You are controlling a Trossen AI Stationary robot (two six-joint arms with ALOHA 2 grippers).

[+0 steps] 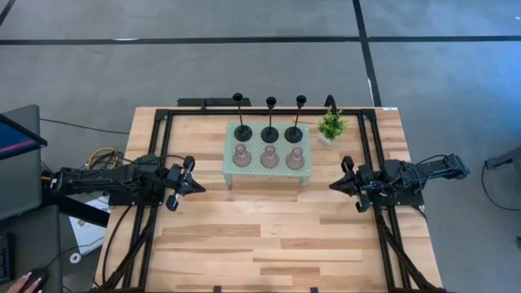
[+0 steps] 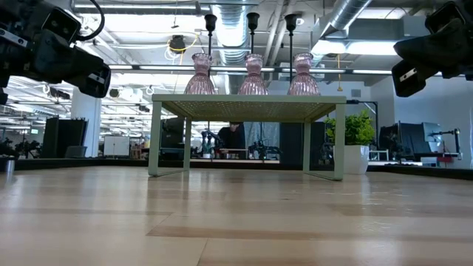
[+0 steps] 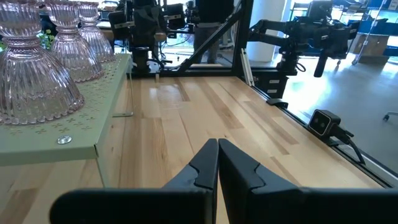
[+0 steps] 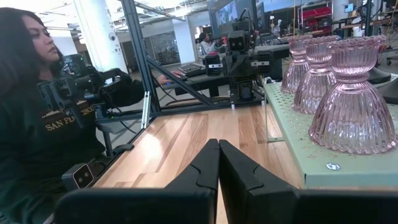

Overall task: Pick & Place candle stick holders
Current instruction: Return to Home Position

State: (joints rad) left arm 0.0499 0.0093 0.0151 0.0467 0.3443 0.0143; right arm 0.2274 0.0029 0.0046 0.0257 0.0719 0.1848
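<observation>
Three black candle stick holders [image 1: 269, 130] with disc bases and thin stems stand in a row on the far half of the pale green perforated tray [image 1: 230, 167]. Three pink glass holders [image 1: 269, 157] stand in a row on its near half; they also show in the low view [image 2: 253, 76], the left wrist view [image 3: 34, 81] and the right wrist view [image 4: 351, 106]. My left gripper [image 1: 198, 186] hovers left of the tray, shut and empty. My right gripper [image 1: 333, 186] hovers right of the tray, shut and empty.
A small green potted plant [image 1: 330, 126] stands on the table just right of the tray's far corner. The tray stands on legs [image 2: 154, 140] above the wooden table. A person [image 4: 37, 124] sits beyond the table's left side. Bare wood lies toward the near edge.
</observation>
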